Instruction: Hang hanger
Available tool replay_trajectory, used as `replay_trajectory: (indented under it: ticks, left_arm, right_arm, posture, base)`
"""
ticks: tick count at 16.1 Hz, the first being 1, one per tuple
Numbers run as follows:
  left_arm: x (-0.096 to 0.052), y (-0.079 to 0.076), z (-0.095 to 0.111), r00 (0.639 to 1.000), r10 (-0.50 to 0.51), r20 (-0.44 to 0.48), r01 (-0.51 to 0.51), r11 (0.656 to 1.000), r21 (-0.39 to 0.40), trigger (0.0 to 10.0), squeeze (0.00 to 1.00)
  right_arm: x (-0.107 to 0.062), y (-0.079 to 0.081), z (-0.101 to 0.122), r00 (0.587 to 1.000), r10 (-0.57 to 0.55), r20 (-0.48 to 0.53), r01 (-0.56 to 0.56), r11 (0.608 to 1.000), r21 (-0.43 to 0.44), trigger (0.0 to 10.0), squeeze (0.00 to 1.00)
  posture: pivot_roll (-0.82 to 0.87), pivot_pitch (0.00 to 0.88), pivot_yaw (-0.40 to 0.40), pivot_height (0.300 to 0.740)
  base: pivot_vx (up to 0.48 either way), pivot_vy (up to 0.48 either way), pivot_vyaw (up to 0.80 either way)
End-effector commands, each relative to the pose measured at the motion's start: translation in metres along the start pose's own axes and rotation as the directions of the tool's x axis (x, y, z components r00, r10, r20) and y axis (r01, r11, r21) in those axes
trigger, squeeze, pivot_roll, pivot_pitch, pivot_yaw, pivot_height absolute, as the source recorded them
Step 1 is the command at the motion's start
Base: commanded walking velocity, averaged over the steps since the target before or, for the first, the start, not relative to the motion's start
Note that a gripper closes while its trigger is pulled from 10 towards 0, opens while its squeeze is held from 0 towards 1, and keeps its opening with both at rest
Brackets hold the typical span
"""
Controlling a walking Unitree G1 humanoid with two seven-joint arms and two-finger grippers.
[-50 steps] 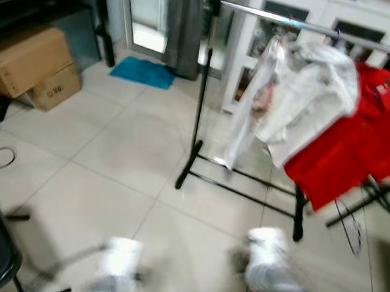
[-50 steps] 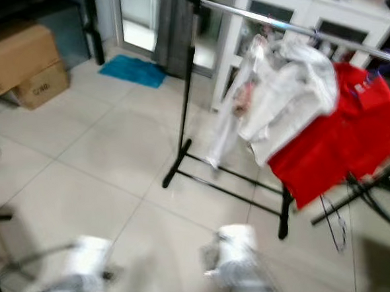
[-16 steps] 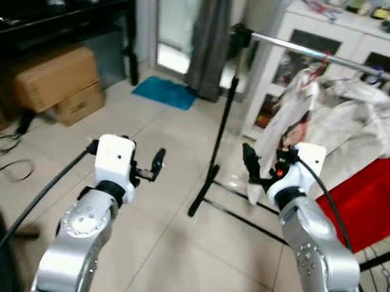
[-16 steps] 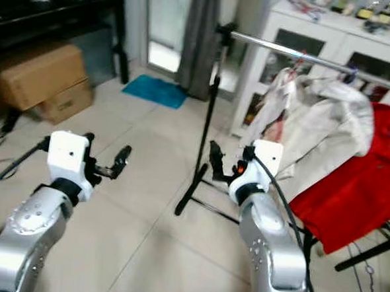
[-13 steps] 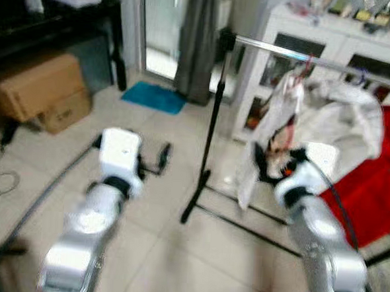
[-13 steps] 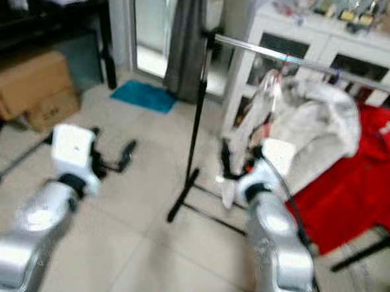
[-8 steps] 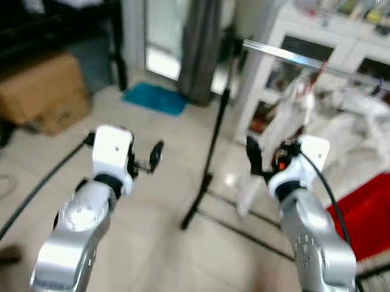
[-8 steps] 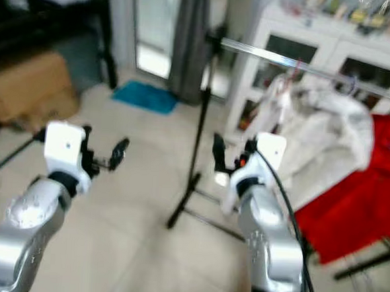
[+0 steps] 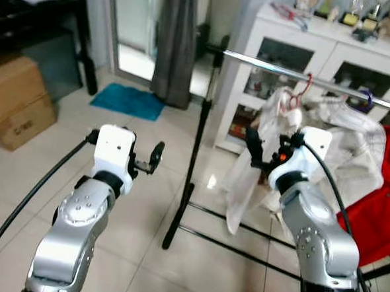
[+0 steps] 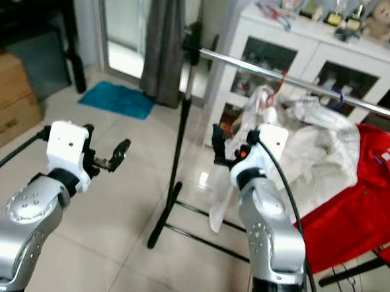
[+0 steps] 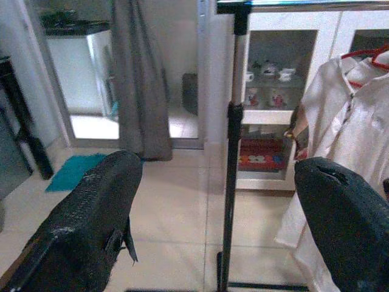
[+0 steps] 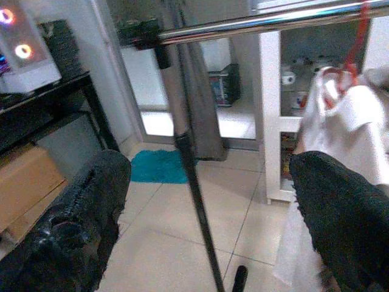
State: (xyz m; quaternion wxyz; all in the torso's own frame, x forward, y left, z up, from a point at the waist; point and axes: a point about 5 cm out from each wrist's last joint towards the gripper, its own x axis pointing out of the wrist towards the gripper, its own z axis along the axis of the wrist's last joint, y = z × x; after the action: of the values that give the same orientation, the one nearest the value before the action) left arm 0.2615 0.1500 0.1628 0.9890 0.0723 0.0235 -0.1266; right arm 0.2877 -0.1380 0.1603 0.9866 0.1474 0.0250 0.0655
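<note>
both arms raised, clothes rack nearer

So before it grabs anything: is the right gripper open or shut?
Open. The right gripper has its fingers set wide apart, holding nothing.

Head stereo pair downward, wrist cameras toward shared rail

Clothes rack ahead, cabinet behind it, boxes far left.
</note>
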Motion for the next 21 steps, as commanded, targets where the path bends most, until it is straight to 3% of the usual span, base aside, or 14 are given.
replay_trajectory:
  ticks: [1, 6, 9, 12, 17, 20, 21]
  left_arm:
    - [0.003, -0.01, 0.006, 0.998, -0.052, 0.019, 0.052, 0.999, 0.009, 10.0, 0.0]
    - [0.004, -0.01, 0.007, 0.997, -0.071, 0.019, 0.071, 0.997, 0.02, 10.0, 0.0]
    - [0.005, -0.013, 0.007, 0.996, -0.093, 0.015, 0.092, 0.995, 0.026, 10.0, 0.0]
    - [0.005, -0.015, 0.008, 0.992, -0.122, 0.02, 0.121, 0.992, 0.028, 10.0, 0.0]
    - [0.004, -0.022, 0.009, 0.983, -0.181, 0.02, 0.181, 0.983, 0.002, 10.0, 0.0]
    - [-0.001, -0.033, 0.005, 0.952, -0.304, -0.036, 0.304, 0.953, -0.004, 10.0, 0.0]
    - [0.0, -0.037, 0.01, 0.938, -0.346, 0.005, 0.346, 0.938, -0.018, 10.0, 0.0]
  right_arm:
    - [0.0, -0.011, 0.006, 0.999, -0.039, 0.005, 0.039, 0.999, -0.013, 10.0, 0.0]
    - [0.003, -0.014, 0.012, 0.998, -0.059, 0.021, 0.059, 0.998, -0.004, 10.0, 0.0]
    - [0.003, -0.017, 0.019, 0.996, -0.08, 0.051, 0.082, 0.995, -0.048, 10.0, 0.0]
    - [-0.002, -0.018, 0.027, 0.996, -0.071, 0.06, 0.074, 0.996, -0.046, 10.0, 0.0]
    - [-0.014, -0.037, 0.032, 0.994, -0.107, -0.009, 0.105, 0.986, -0.127, 10.0, 0.0]
    - [-0.011, -0.045, 0.037, 0.992, -0.111, -0.056, 0.102, 0.985, -0.142, 10.0, 0.0]
    - [-0.008, -0.047, 0.039, 0.991, -0.109, -0.076, 0.096, 0.983, -0.154, 10.0, 0.0]
  posture:
    - [0.1, 0.0, -0.075, 0.74]
    - [0.1, 0.0, -0.067, 0.74]
    - [0.1, 0.0, -0.064, 0.74]
    - [0.1, 0.0, -0.07, 0.74]
    - [0.09, 0.0, -0.064, 0.74]
    - [0.08, 0.0, -0.064, 0.74]
    - [0.08, 0.0, -0.075, 0.74]
  base:
    - [0.412, 0.0, 0.0]
    - [0.412, 0.0, 0.0]
    - [0.409, 0.0, 0.0]
    - [0.399, 0.0, -0.8]
    - [0.151, 0.0, 0.0]
    - [0.0, 0.0, 0.0]
    - [0.0, 0.0, 0.0]
